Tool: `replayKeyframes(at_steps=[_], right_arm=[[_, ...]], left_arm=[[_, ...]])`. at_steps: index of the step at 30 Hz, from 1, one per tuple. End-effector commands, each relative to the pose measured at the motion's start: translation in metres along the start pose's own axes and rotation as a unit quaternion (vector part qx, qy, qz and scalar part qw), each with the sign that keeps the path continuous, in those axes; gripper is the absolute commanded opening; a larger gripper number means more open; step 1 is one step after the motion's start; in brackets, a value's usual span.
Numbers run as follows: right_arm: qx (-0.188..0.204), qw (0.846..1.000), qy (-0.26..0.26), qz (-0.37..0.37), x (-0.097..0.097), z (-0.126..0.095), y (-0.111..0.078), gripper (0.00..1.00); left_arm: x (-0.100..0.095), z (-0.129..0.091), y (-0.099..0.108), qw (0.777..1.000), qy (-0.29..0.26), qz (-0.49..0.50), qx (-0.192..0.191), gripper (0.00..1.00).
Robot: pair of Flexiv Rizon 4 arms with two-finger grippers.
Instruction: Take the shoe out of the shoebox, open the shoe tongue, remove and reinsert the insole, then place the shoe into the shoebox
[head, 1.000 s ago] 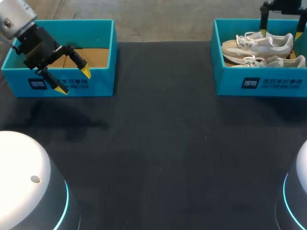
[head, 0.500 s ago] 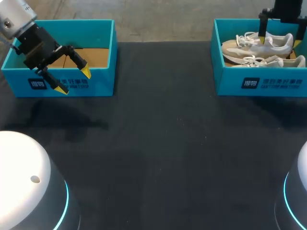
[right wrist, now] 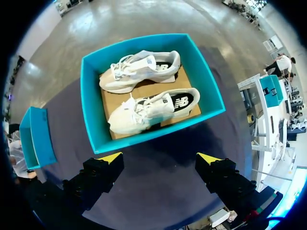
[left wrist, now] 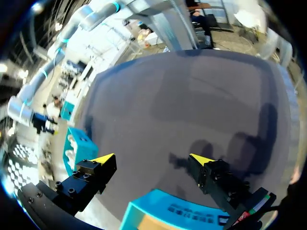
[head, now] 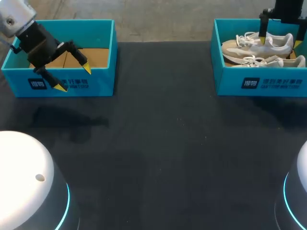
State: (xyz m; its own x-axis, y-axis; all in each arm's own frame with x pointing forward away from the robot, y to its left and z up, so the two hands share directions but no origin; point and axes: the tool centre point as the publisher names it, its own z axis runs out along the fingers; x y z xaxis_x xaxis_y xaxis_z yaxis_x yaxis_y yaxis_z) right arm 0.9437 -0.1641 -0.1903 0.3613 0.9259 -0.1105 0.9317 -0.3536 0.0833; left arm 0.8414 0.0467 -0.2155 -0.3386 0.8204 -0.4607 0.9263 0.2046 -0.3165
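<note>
Shoes: two pale sneakers lie side by side on the cardboard floor of the teal shoebox (head: 259,84) at my right, the far shoe (right wrist: 141,67) along the box's back wall and the near shoe (right wrist: 151,111) just in front of it, laces up, both toes toward the same end. Neither is touched by anything.

Right gripper (right wrist: 160,162): hangs above the table beside this box, looking down into it. Fingers stand wide apart, nothing between them. In the head view both yellow tips show, one over the far shoe.

Left gripper (head: 73,75): hovers at the front wall of the second teal box (head: 103,52) at my left. Fingers also wide apart, holding nothing. That box shows bare cardboard in the part I can see; my arm hides the rest.

Stage, as judged: ambiguous. Both shoes in the box with my right hand open overhead fits either an approach to lift one out, or a shoe just put back after the insole work. Tongue and insole condition are too small to read in either view, so I cannot settle it from these pictures.

Note on handling, whichever applies: the shoes lie close together and near the box walls, so any descent into the box needs fingers aligned across one shoe's width, clear of its neighbour and the laces.
</note>
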Motion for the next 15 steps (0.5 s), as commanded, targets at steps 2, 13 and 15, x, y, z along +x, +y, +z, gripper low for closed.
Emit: replayKeyframes(at_steps=[2,13,15], right_arm=[[-0.001,1.0,0.001,0.0,0.0,0.0,-0.001,1.0],[-0.001,1.0,0.001,0.0,0.0,0.0,-0.001,1.0],[-0.001,1.0,0.001,0.0,0.0,0.0,-0.001,1.0]], left_arm=[[-0.003,-0.01,-0.018,0.964,0.03,-0.219,-0.146,1.0],[0.001,-0.012,0.002,0.882,0.008,-0.436,-0.181,1.0],[0.001,-0.015,0.005,0.869,0.0,-0.467,-0.165,1.0]])
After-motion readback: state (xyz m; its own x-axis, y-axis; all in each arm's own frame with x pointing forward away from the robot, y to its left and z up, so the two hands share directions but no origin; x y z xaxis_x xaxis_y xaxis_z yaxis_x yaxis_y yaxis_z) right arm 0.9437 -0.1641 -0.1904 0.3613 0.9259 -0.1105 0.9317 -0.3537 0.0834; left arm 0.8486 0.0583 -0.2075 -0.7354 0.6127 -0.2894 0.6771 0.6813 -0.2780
